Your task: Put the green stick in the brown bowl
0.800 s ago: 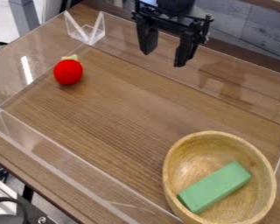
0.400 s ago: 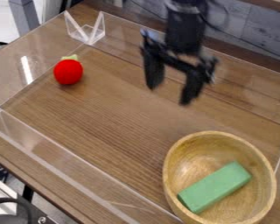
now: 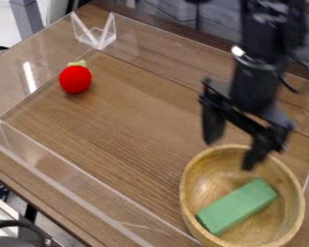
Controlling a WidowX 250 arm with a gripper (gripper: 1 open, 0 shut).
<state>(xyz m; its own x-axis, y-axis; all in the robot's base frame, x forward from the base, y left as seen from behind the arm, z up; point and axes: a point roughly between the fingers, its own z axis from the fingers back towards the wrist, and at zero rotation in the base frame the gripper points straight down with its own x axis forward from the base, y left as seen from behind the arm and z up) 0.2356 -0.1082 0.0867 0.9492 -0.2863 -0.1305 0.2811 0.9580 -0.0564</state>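
Note:
The green stick point(image 3: 238, 206) lies flat inside the brown bowl point(image 3: 204, 172) at the lower right of the table, slanted from lower left to upper right. My black gripper point(image 3: 236, 143) hangs pointing down over the bowl's far rim, just above and beyond the stick. Its two fingers stand wide apart with nothing between them; one fingertip point(image 3: 259, 155) shows against the bowl's inside.
A small red strawberry-like ball point(image 3: 76, 78) sits at the left of the wooden table. Clear acrylic walls point(image 3: 67, 174) fence the table, with a clear bracket point(image 3: 94, 35) at the back left corner.
The gripper has travelled from the back of the table toward the lower right and come down over the bowl, staying open. Stick, bowl and red ball have not moved.

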